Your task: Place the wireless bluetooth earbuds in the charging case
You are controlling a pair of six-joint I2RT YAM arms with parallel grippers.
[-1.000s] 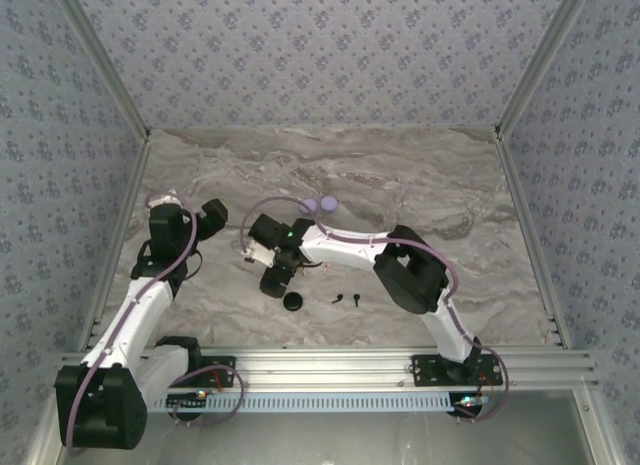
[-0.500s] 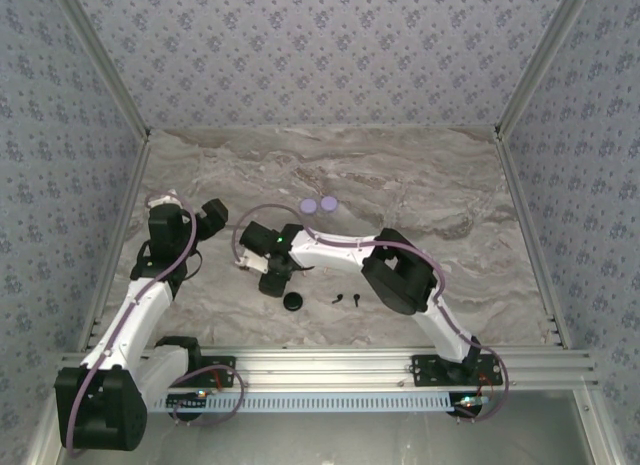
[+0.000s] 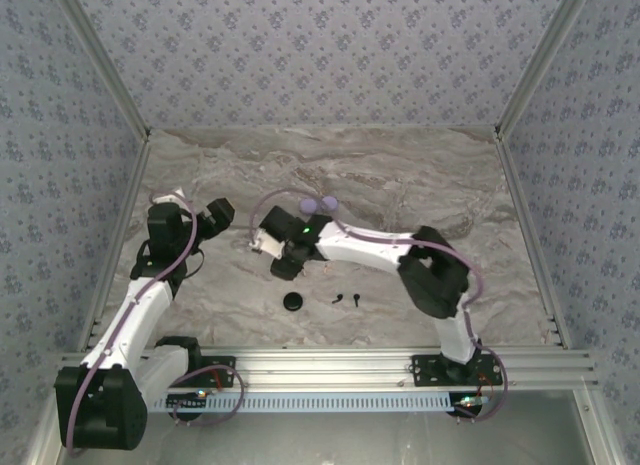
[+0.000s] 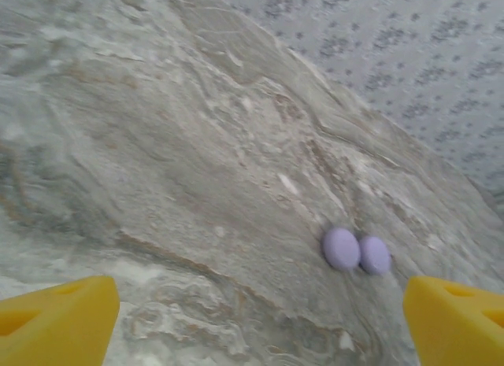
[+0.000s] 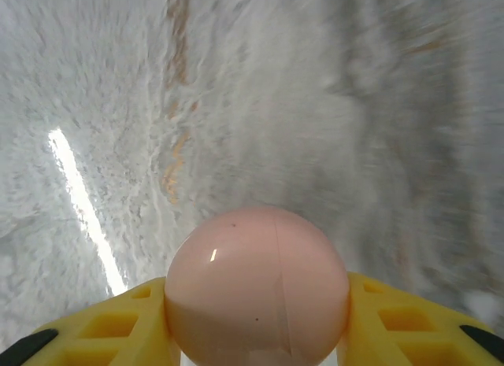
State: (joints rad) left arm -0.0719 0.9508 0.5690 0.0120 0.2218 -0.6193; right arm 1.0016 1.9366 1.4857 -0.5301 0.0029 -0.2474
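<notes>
First, nearest the arm bases, the black earbuds (image 3: 340, 300) lie on the bench (image 3: 450, 185), just right of a black case (image 3: 292, 301). Farther out, the right gripper (image 5: 256, 334) is clamped on a pale pink case (image 5: 256, 283). The left gripper (image 4: 260, 323) stands wide apart, holding nothing. Beyond it lies a lilac case (image 4: 354, 250), its two round halves touching.

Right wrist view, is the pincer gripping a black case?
No, the right pincer clasps a pale pink round case between its yellow fingers.
</notes>
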